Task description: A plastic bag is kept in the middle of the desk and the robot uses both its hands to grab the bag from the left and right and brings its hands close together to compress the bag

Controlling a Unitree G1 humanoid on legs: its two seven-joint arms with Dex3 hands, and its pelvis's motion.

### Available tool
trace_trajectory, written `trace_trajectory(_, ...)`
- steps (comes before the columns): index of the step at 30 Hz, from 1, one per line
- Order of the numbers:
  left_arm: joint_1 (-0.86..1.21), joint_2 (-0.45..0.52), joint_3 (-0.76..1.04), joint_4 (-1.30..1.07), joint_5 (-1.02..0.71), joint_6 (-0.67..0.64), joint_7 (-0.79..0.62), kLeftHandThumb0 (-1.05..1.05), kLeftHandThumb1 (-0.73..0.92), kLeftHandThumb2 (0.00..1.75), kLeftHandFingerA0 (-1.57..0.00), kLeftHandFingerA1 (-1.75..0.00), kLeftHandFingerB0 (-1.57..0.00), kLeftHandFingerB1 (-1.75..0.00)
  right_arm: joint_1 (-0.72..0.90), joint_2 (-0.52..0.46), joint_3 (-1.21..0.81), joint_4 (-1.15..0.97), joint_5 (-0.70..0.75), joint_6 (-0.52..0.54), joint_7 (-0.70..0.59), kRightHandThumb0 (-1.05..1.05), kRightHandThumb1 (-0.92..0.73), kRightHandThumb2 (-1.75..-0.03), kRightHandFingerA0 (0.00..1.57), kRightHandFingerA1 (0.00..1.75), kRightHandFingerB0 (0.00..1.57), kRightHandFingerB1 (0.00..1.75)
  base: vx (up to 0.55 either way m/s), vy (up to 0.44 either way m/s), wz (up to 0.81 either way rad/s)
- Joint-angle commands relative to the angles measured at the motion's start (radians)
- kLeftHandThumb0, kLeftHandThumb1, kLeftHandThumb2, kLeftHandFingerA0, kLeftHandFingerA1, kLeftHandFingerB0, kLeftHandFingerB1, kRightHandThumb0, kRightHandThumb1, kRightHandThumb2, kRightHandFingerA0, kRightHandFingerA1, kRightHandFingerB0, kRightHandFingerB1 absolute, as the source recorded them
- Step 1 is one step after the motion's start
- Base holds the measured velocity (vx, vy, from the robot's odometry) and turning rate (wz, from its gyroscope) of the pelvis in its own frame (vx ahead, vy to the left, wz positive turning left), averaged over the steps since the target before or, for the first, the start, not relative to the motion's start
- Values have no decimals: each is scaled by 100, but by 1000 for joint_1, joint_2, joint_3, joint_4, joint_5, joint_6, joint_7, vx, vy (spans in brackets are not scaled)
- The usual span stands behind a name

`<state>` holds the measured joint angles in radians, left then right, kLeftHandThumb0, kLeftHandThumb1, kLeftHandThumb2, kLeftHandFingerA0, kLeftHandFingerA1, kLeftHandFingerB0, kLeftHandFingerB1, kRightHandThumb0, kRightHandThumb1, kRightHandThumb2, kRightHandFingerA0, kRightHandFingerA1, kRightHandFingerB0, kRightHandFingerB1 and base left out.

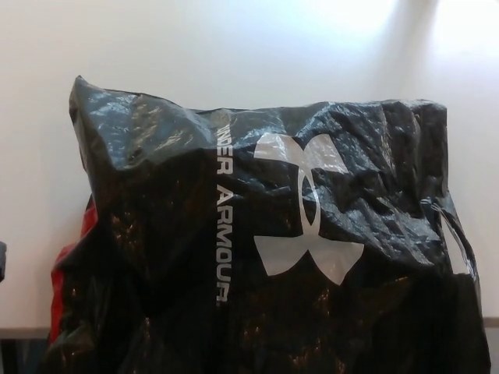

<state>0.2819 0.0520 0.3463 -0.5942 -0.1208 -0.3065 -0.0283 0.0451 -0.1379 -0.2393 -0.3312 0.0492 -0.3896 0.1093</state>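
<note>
A large black plastic bag [265,234] with a white logo and white lettering lies crumpled on the white desk [234,47], filling most of the head view. Some red material [74,257] shows at its lower left side. Its carry handle [456,241] loops out on the right. A small dark sliver at the picture's left edge, level with the bag's middle, looks like my left hand [1,261]; it is apart from the bag and too little of it shows to read its state. My right hand does not show.
The desk's front edge [19,329] runs along the bottom, with the bag hanging over it. Bare white desk lies behind the bag and to its left.
</note>
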Motion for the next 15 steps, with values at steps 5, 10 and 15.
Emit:
trace_trajectory(5, 288, -119, 10, 51, -99, -535, -97, -34, 56, 113, -3, -51, 0, -48, 331, 64, -155, -60, -77, -562, -9, -89, -92, -71, 0, 21, 0, 17, 0, 0, 0)
trace_trajectory(10, 454, -141, -24, 253, -95, -641, -154, -35, 54, 113, -1, -50, 0, -48, 561, -3, -67, 133, -45, -675, 94, -90, -65, -105, 0, 12, 0, 9, 0, 0, 0)
trace_trajectory(15, 528, -113, -63, 390, -115, -679, -209, -77, 92, 77, -12, -36, -13, -28, 609, 5, -21, 344, -82, -751, 81, -91, -58, -94, 0, 18, 0, 13, 0, 0, 0)
